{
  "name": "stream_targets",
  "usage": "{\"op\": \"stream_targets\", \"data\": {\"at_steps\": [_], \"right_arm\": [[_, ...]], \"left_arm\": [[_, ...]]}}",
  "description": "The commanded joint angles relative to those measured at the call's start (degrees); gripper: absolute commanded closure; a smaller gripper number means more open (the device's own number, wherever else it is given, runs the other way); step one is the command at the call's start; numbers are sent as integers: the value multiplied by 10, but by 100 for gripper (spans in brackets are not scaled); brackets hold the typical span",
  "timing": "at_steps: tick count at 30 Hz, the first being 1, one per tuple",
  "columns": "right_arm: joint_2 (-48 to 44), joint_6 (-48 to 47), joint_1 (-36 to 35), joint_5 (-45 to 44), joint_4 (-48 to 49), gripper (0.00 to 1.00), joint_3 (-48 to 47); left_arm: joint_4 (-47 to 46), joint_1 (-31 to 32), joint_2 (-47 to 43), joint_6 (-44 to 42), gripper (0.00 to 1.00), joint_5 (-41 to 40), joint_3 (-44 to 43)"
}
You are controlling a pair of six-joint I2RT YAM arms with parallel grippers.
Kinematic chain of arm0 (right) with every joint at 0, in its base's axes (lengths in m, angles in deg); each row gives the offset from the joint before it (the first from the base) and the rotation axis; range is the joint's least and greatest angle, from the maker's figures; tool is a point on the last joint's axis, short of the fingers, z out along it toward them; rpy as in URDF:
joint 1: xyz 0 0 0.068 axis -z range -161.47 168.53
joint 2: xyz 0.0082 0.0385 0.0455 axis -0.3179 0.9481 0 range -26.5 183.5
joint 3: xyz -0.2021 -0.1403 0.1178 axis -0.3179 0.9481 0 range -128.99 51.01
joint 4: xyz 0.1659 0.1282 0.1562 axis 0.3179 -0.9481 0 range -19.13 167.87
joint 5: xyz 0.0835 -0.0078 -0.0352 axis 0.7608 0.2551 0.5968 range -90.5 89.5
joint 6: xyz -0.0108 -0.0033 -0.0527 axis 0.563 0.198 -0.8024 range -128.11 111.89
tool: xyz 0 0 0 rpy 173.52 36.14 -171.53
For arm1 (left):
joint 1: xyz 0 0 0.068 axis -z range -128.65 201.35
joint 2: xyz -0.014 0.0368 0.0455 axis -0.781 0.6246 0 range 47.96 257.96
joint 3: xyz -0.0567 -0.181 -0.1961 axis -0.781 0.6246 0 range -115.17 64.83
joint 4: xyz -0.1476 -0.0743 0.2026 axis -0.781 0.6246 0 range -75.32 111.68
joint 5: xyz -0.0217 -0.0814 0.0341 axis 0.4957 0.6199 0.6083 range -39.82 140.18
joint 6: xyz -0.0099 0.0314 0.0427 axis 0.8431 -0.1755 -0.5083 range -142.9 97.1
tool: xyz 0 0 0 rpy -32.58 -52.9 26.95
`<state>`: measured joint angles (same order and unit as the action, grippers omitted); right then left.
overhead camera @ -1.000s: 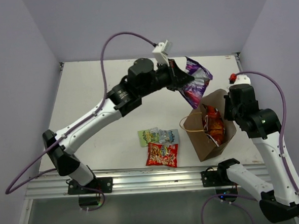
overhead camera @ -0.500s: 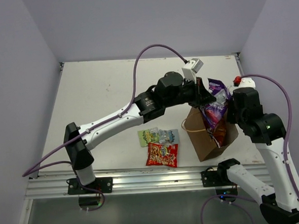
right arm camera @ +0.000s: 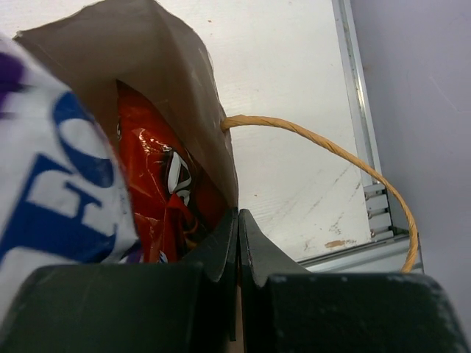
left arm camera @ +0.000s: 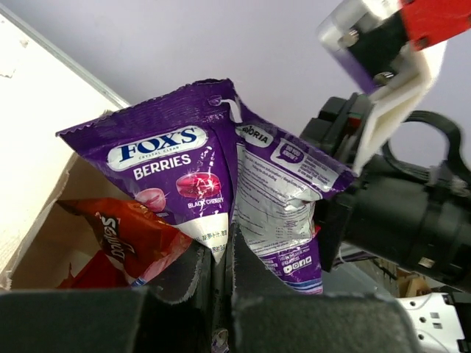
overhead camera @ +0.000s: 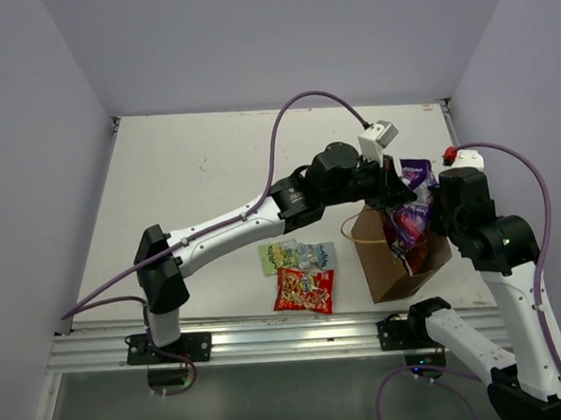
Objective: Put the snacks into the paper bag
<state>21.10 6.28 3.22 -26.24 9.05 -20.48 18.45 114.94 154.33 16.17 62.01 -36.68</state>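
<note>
while the left end effector [left arm camera: 223,254] is pinched almost fully closed on one edge of the purple fox's berries packet [left arm camera: 184,169], it holds that packet at the open mouth of the brown paper bag [overhead camera: 389,265], which stands on the bench [overhead camera: 183,178] near the right front corner. from above, the packet's upper part shows over the bag's rim and its lower part dips inside; how deep it goes cannot be told. in the left wrist view the packet is creased down the middle, with its front panel to the left and its back panel of small print to the right. it lies against the red doritos bag [left arm camera: 125,235], which sits inside the paper bag

the right end effector [right arm camera: 237,220] is closed tight, its two fingers nipping the edge of the bag's wall on the side nearest the right arm. a tan loop handle [right arm camera: 331,158] arcs out from that wall just beside the fingers and hangs over the bench. in the right wrist view the doritos bag rests against the inner wall, and the purple packet's white logo fills the left of the view

three more snacks lie flat on the bench to the left of the bag, apart from it. the green packet [overhead camera: 276,256] and the pale blue-white packet [overhead camera: 314,256] lie side by side and touch. the red-orange printed packet [overhead camera: 304,290] lies just in front of them, nearer the arm bases

the left arm stretches diagonally from its base at the front left across the bench to the bag
</note>
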Motion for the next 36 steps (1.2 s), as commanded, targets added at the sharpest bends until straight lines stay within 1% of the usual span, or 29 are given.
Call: {"op": "stream_targets", "data": {"at_steps": [1, 2, 4, 5, 6, 8, 10, 13, 14, 19, 20, 21, 22, 23, 24, 25, 26, 27, 28, 30, 31, 32, 33, 34, 35, 36], "right_arm": [[0, 4, -5, 30, 16, 100, -23], [0, 4, -6, 30, 16, 100, -23], [0, 4, -5, 30, 16, 100, -22], [0, 3, -5, 30, 16, 100, -23], [0, 3, -6, 30, 16, 100, -23], [1, 3, -5, 30, 17, 100, -23], [1, 3, -6, 30, 17, 100, -22], [0, 3, -6, 28, 17, 100, -20], [0, 3, -5, 28, 17, 100, -19], [6, 1, -5, 30, 20, 100, -21], [7, 1, -6, 31, 22, 100, -22], [10, 1, -5, 32, 23, 100, -22], [12, 0, -6, 33, 23, 100, -22], [13, 0, -5, 35, 25, 100, -22], [14, -1, -6, 36, 25, 100, -23], [15, -1, -5, 36, 26, 100, -23], [16, -2, -5, 37, 28, 100, -23], [19, -3, -5, 37, 27, 100, -23], [20, -3, -5, 37, 28, 100, -23], [22, -5, -6, 39, 30, 100, -23], [22, -5, -5, 40, 30, 100, -23], [22, -5, -5, 40, 30, 100, -23], [22, -6, -5, 39, 30, 100, -24], [22, -7, -5, 39, 31, 100, -24], [21, -7, -5, 39, 30, 100, -25], [22, -9, -5, 39, 30, 100, -26]], "left_arm": [[24, 30, 46, -27, 100, 42, -30], [62, 30, 56, -29, 100, 39, -52], [111, 31, 89, -36, 100, 21, -81], [166, 31, 102, -42, 100, 15, -117], [188, 31, 123, -44, 100, 7, -132], [235, 32, 133, -50, 100, -1, -156], [258, 34, 136, -55, 100, -30, -163], [324, 34, 147, -66, 100, -83, -202], [355, 34, 151, -71, 100, -105, -228], [408, 36, 154, -90, 100, -170, -287], [408, 36, 154, -101, 93, -173, -307], [397, 36, 141, -108, 84, -167, -308], [349, 36, 128, -128, 73, -161, -304], [319, 38, 112, -138, 41, -162, -277], [289, 46, 69, -162, 28, -171, -259], [234, 50, 46, -170, 14, -179, -224], [214, 53, 5, -174, 6, -198, -210], [199, 56, -13, -180, 2, -209, -198], [194, 56, -29, -181, 0, -222, -181], [220, 55, -69, -180, 0, -292, -168], [223, 55, -89, -177, 0, -325, -118], [220, 55, -142, -172, 0, -403, -76], [201, 55, -172, -167, 0, -435, 23], [197, 51, -199, -166, 0, -478, 69], [208, 44, -240, -154, 0, -492, 104], [252, 37, -252, -119, 0, -491, 157]]}}
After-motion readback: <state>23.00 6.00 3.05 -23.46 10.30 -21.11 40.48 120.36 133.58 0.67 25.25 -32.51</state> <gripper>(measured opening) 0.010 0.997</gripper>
